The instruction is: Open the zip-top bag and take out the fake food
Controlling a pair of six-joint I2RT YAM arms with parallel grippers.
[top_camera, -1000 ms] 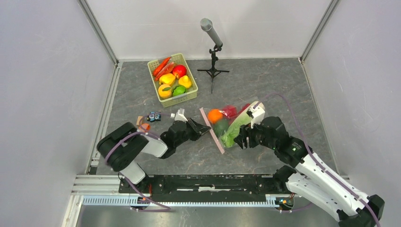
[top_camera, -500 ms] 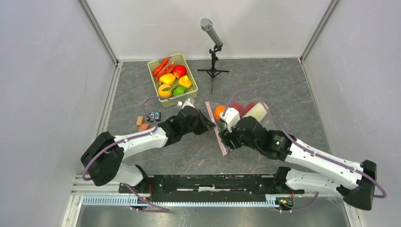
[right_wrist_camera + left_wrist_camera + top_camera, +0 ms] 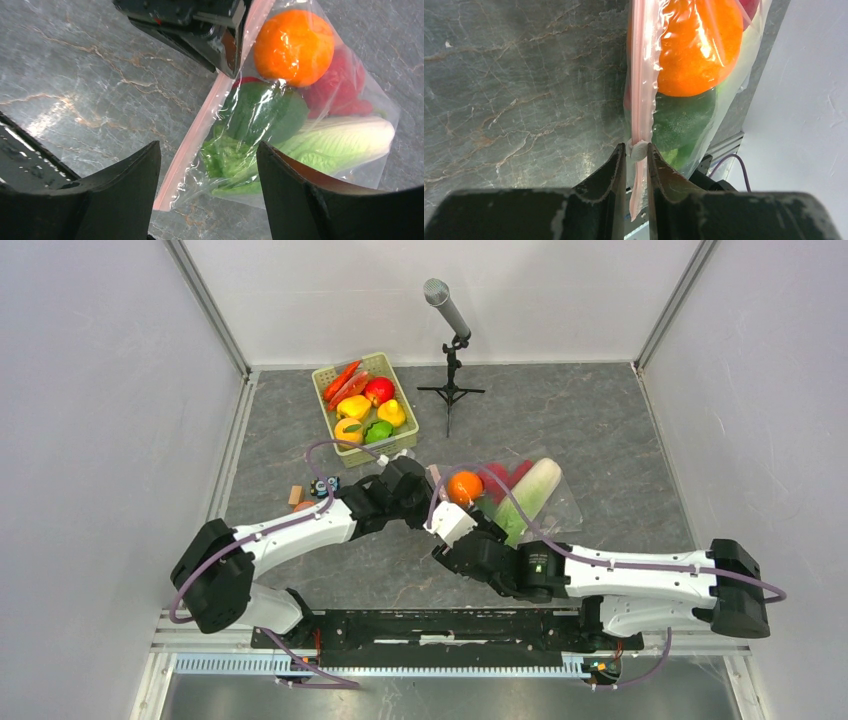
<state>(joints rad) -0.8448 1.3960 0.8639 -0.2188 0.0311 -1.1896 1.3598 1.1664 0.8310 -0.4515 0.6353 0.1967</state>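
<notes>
The zip-top bag (image 3: 545,502) lies mid-table, clear, with its pink zip strip (image 3: 200,130) on the left edge. Inside it is the fake food: an orange (image 3: 294,47), a dark green fruit (image 3: 265,112), a red piece (image 3: 340,85) and a cabbage (image 3: 340,142). My left gripper (image 3: 638,150) is shut on the white slider (image 3: 639,149) of the zip strip (image 3: 641,75); in the top view this left gripper (image 3: 428,498) sits at the bag's left edge. My right gripper (image 3: 207,150) hangs open above the near end of the strip, touching nothing. From above, the right gripper (image 3: 447,540) is just in front of the left one.
A green basket (image 3: 330,375) of toy produce stands at the back left. A microphone on a small tripod (image 3: 450,330) is behind the bag. Small toys (image 3: 322,487) lie by the left arm. A metal rail (image 3: 430,625) runs along the near edge.
My right arm has swung left from the bag's right side to the near end of the zip strip, and its jaws have widened. My left gripper has risen a little.
</notes>
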